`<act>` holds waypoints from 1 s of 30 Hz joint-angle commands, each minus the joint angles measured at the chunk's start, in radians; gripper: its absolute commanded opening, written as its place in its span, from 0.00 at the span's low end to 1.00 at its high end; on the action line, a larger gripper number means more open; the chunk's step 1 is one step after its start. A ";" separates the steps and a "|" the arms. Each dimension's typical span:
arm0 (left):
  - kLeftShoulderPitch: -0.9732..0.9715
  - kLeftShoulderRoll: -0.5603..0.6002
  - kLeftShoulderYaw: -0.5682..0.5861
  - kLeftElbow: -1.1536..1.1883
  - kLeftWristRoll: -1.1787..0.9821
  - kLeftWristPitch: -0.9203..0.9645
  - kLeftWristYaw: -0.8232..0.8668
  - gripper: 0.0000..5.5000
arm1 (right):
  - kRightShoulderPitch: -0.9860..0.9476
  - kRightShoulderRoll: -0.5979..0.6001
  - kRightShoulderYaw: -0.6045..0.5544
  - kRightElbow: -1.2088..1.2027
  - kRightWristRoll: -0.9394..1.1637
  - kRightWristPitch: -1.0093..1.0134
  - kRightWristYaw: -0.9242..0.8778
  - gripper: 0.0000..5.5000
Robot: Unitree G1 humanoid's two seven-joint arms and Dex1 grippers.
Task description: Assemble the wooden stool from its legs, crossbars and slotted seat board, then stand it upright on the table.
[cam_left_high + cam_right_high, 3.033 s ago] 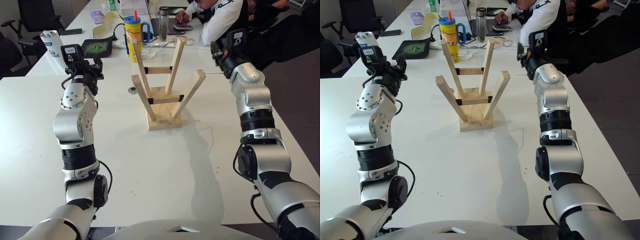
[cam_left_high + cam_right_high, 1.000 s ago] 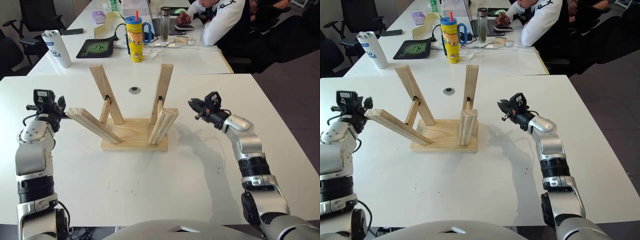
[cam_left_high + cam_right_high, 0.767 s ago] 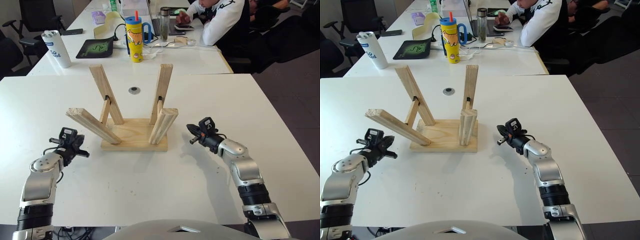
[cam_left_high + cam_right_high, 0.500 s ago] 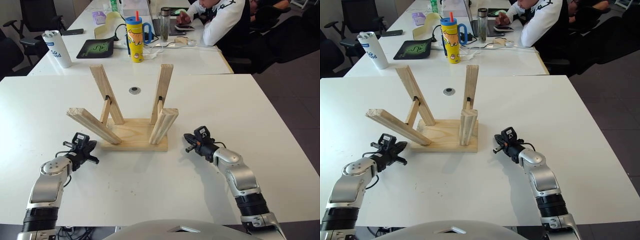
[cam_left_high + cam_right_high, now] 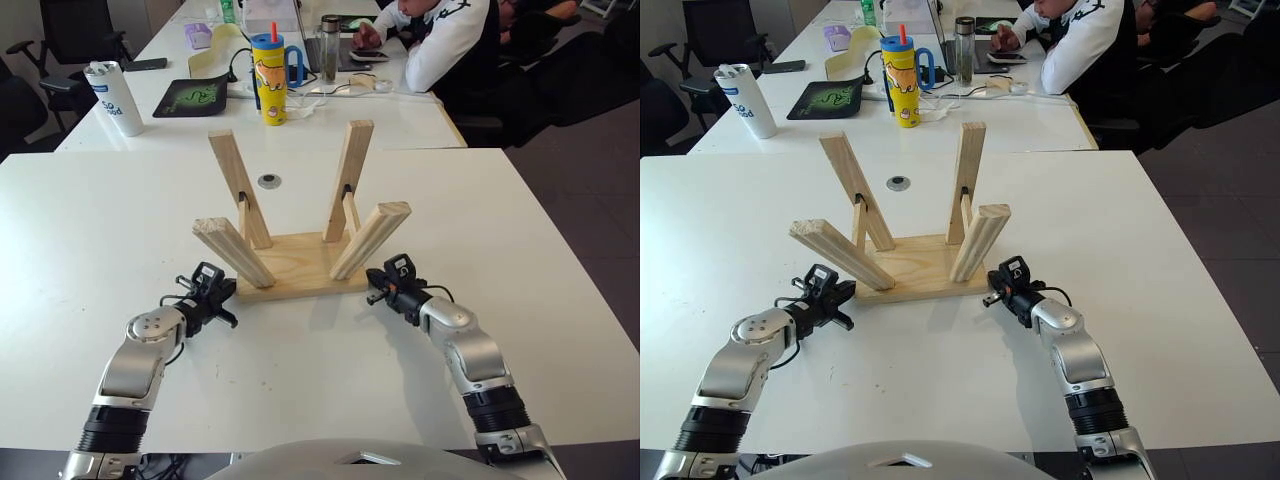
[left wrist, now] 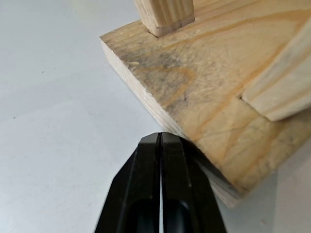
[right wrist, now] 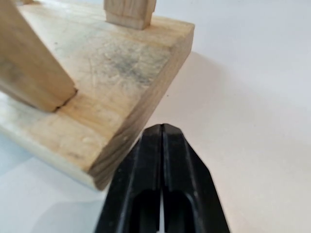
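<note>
Wooden stool (image 5: 300,240) legs-up on surface (image 5: 90,230), left end effector (image 5: 226,294) pinched together beside its left edge, right end effector (image 5: 373,287) likewise opposite.

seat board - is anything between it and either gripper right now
Nothing visible. The shut left gripper sits right at the seat board's left end and the shut right gripper at its right end, with bare table beside them. Whether the tips actually touch the wood cannot be told.

Just ahead of the left pincer (image 6: 160,137), the seat board (image 6: 204,87) is pale unfinished wood, grainy with grey smudges. The pincer looks like smooth black plastic; the bench (image 6: 58,121) under it is matt white.
</note>
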 commanded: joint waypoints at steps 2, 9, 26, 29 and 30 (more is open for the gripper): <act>0.080 0.000 -0.023 -0.023 0.024 0.072 0.032 0.00 | 0.012 -0.006 0.015 0.012 -0.009 0.001 0.005 0.00; 0.157 -0.051 -0.077 -0.155 0.032 0.143 0.105 0.00 | 0.024 -0.023 0.037 -0.002 0.017 0.003 0.069 0.00; 0.027 -0.124 -0.052 -0.277 -0.016 0.211 0.129 0.00 | -0.039 0.015 0.001 -0.098 0.114 -0.072 0.125 0.00; 0.000 -0.140 -0.019 -0.328 -0.055 0.246 0.129 0.00 | -0.051 0.018 -0.011 -0.100 0.128 -0.071 0.127 0.00; -0.010 -0.144 -0.008 -0.340 -0.065 0.260 0.129 0.00 | -0.054 0.017 -0.012 -0.099 0.126 -0.073 0.126 0.00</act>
